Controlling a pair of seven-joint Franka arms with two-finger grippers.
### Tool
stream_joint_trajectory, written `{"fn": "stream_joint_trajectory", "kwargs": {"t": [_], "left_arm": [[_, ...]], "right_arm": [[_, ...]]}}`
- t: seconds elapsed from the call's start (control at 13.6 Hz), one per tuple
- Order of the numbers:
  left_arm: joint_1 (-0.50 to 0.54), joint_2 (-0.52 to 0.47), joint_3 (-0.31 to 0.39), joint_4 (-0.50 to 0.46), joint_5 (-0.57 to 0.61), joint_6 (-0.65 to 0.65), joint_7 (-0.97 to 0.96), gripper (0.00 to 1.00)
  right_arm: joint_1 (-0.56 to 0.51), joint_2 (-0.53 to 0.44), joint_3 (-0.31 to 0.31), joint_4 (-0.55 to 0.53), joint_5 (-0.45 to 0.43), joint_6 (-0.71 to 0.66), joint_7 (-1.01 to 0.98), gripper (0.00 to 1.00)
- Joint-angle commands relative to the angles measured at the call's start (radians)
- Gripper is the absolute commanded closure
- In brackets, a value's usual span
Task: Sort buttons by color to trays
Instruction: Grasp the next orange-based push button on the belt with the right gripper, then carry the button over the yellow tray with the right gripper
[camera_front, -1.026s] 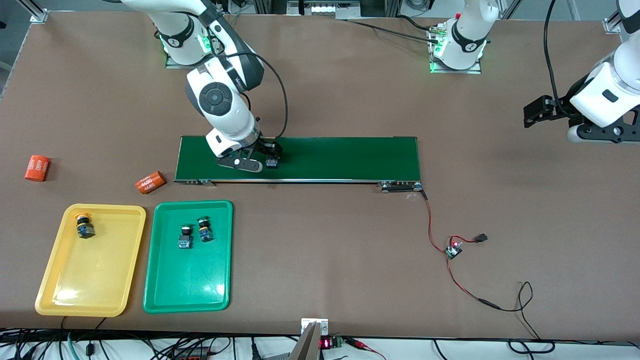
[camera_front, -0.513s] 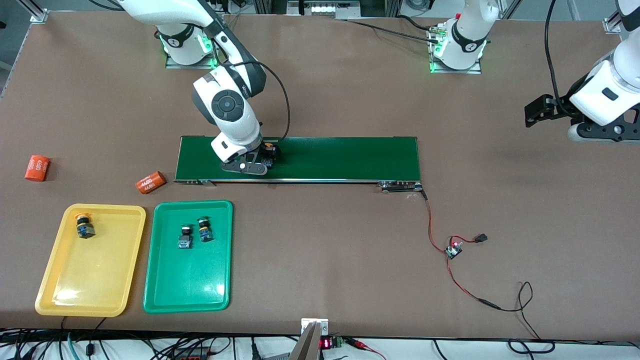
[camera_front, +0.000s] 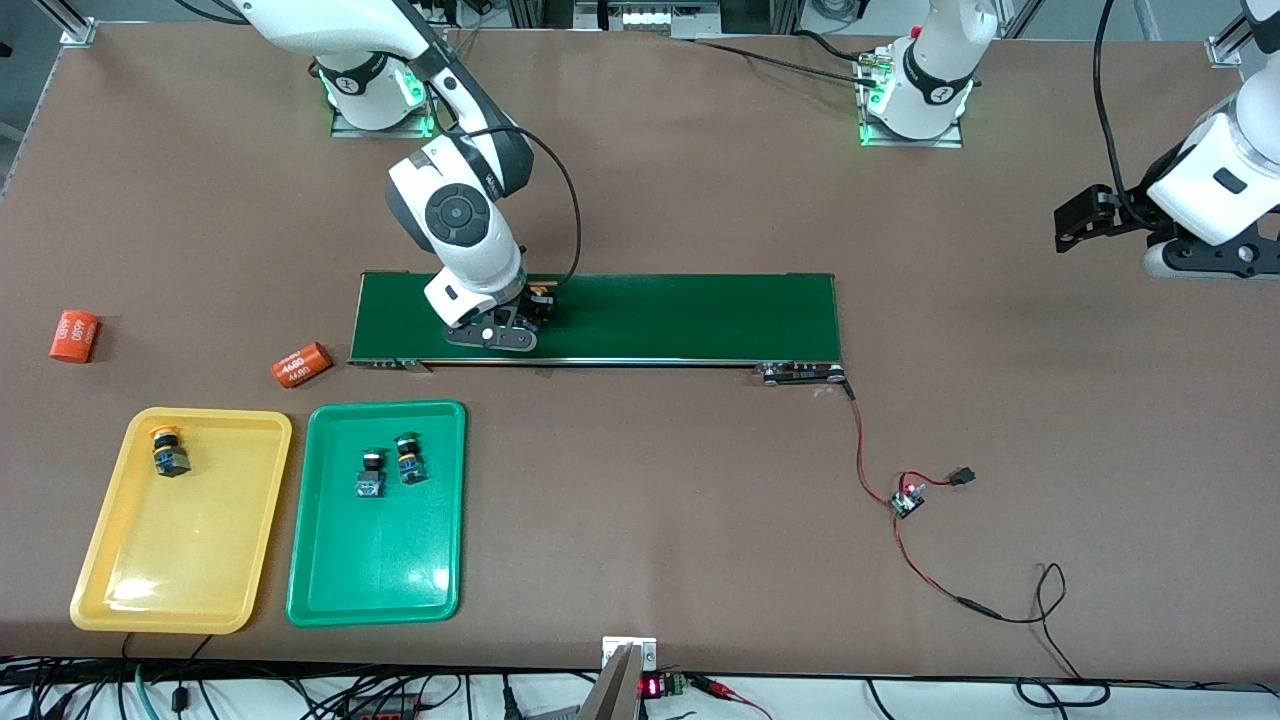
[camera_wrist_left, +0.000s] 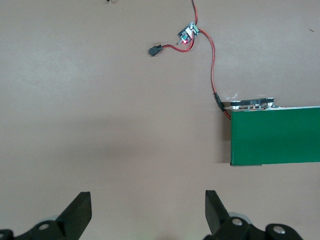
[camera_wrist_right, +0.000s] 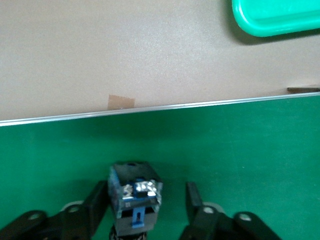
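My right gripper (camera_front: 532, 316) is low on the dark-green conveyor belt (camera_front: 680, 318), open, with its fingers on either side of a yellow-orange-capped button (camera_front: 540, 297). The right wrist view shows that button's black-and-blue body (camera_wrist_right: 135, 197) between the fingers (camera_wrist_right: 194, 200), with a gap on one side. The yellow tray (camera_front: 170, 570) holds one yellow-orange button (camera_front: 168, 452). The green tray (camera_front: 380, 570) holds two green buttons (camera_front: 370, 472) (camera_front: 408, 458). My left gripper (camera_front: 1195, 264) waits open and empty (camera_wrist_left: 147, 212) over bare table at the left arm's end.
Two orange cylinders with white print (camera_front: 75, 336) (camera_front: 301, 365) lie on the table near the belt's right-arm end. A small circuit board (camera_front: 908, 500) with red and black wires lies nearer the camera than the belt's other end; it also shows in the left wrist view (camera_wrist_left: 187, 36).
My right gripper has come down over the belt and now straddles the yellow-orange button. The left arm has barely moved.
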Motion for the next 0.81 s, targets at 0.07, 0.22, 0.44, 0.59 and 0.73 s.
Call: {"fn": "stream_joint_trajectory", "kwargs": {"t": [0.07, 0.22, 0.44, 0.59, 0.73], "left_arm": [[0.000, -0.005, 0.000, 0.015, 0.019, -0.004, 0.019, 0.00], [0.002, -0.005, 0.002, 0.013, 0.019, -0.005, 0.019, 0.00], [0.002, -0.007, -0.003, 0.013, 0.019, -0.007, 0.019, 0.00], [0.002, -0.012, -0.003, 0.013, 0.019, -0.008, 0.022, 0.00], [0.002, -0.012, -0.003, 0.013, 0.019, -0.009, 0.026, 0.00]], "right_arm": [[-0.006, 0.005, -0.004, 0.002, -0.015, 0.011, -0.031, 0.75], [-0.012, -0.003, -0.008, 0.022, -0.015, 0.001, -0.037, 0.90], [-0.050, -0.028, -0.020, 0.098, -0.013, -0.087, -0.093, 0.95], [-0.084, -0.031, -0.062, 0.210, -0.003, -0.231, -0.219, 0.95], [-0.159, -0.021, -0.080, 0.287, 0.000, -0.305, -0.342, 0.95]]}}
